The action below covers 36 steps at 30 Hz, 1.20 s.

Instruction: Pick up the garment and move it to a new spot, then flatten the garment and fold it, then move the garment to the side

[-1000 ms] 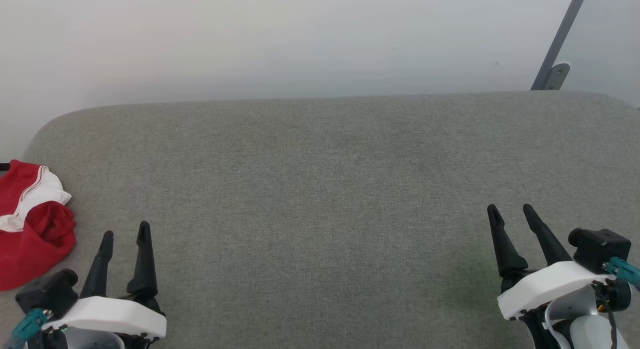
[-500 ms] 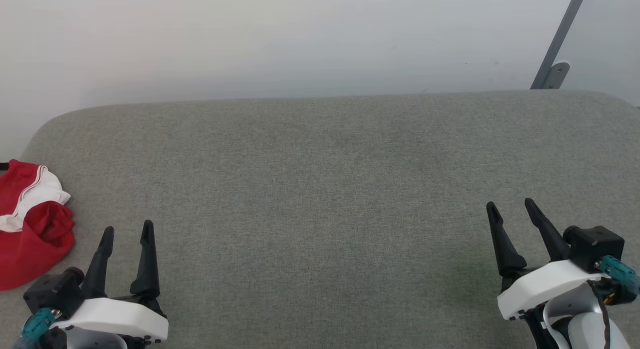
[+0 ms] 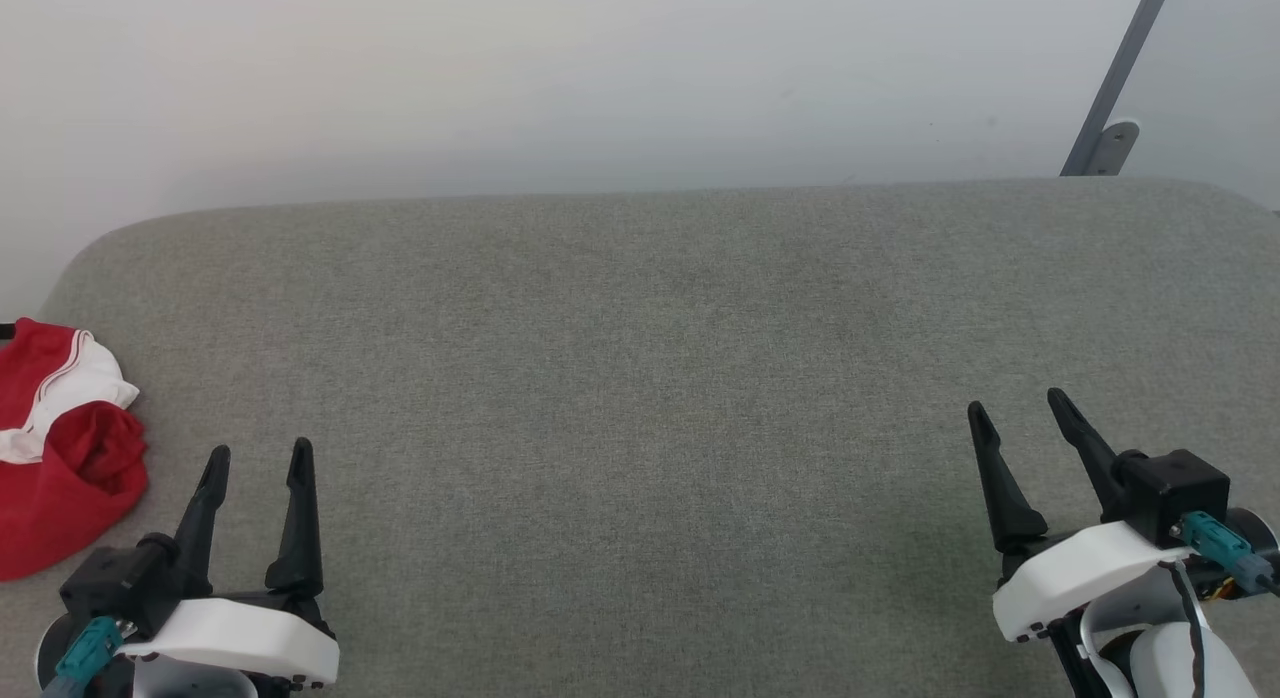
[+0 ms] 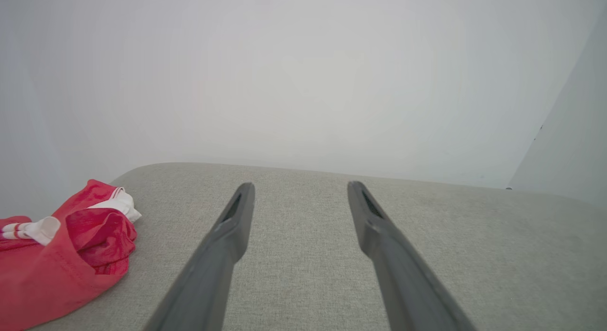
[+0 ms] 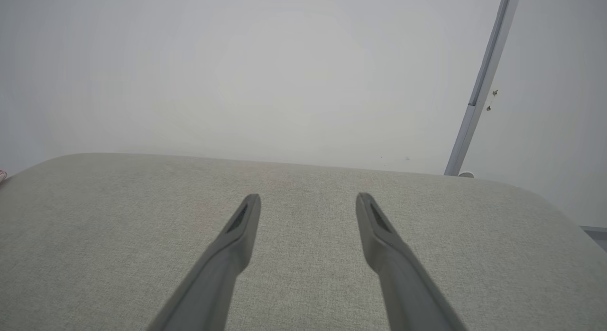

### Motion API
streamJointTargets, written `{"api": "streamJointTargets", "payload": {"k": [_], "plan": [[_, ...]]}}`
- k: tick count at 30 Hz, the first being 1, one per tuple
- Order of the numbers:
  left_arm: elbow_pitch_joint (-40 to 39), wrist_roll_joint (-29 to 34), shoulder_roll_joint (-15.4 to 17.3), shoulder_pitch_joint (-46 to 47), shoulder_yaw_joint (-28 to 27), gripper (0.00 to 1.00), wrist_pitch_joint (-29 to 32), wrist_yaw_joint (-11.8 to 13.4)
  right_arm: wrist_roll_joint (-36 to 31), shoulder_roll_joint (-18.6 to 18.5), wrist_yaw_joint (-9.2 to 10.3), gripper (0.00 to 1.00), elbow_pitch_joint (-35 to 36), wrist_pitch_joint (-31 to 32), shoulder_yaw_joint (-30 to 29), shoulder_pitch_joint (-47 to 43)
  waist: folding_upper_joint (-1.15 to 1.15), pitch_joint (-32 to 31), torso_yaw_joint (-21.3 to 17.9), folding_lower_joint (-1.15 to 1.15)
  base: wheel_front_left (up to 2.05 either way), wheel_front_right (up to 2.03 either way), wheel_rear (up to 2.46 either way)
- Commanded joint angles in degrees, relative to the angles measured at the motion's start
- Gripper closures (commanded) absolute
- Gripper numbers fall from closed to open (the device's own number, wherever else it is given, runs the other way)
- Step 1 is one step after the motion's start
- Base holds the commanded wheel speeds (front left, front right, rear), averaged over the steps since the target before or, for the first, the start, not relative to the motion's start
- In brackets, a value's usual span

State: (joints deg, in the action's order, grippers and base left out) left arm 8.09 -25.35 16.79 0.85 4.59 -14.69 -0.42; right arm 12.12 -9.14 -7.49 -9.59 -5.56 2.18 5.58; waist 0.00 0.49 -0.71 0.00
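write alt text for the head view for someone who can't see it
A crumpled red and white garment lies at the left edge of a grey fabric surface, apart from both grippers. The left gripper at lower left and the right gripper at lower right are open and empty. Behind is a pale wall with a slanted metal bar.

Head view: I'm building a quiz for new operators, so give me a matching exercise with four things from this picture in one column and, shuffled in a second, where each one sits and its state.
Things
1. red-and-white T-shirt
2. left pincer
3. right pincer
4. grey metal bar

Place and state
A. top right corner, slanted
B. lower right, open, holding nothing
C. far left edge, crumpled in a heap
D. lower left, open, holding nothing

Pairs: 1-C, 2-D, 3-B, 4-A
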Motion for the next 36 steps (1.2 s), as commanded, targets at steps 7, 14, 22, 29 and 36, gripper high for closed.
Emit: {"api": "streamJointTargets", "payload": {"k": [7, 14, 22, 29, 36], "plan": [[-0.1, 0.1, 0.5, -0.4, 0.4, 0.0, -0.5, 0.3, -0.6, 0.0, 0.0, 0.0, 0.7, -0.2, 0.0, 0.2, 0.0, 0.0, 0.1, 0.0, 0.0, 0.0, 0.0], [0.2, -0.6, 0.5, -0.1, 0.5, 0.0, -0.3, 0.3, -0.6, 0.0, 0.0, 0.0, 1.0, 0.1, 0.5, 0.1, 0.0, 0.0, 0.5, 0.0, 0.0, 0.0, 0.0], [1.6, -1.9, -0.1, 1.1, -1.6, 0.0, 0.3, 2.7, 0.6, -1.2, 0.0, 0.0, 0.5, 0.8, 4.2, 1.0, 0.0, -0.8, 4.9, 0.0, 0.0, 0.0, 0.0], [1.5, -2.8, 0.4, 0.6, -3.1, 0.0, 0.8, 4.3, 1.7, -1.7, 0.01, 0.0, -0.4, 0.9, 7.7, 2.3, 0.0, -1.8, 12.0, 0.0, 0.0, 0.0, 0.0], [1.6, -3.9, 0.8, 0.4, -4.4, 0.0, 1.4, 5.4, 3.0, -2.0, 0.01, 0.0, -1.3, 1.2, 10.8, 3.2, 0.0, -2.6, 19.4, 0.0, 0.0, 0.0, 0.0]]}}
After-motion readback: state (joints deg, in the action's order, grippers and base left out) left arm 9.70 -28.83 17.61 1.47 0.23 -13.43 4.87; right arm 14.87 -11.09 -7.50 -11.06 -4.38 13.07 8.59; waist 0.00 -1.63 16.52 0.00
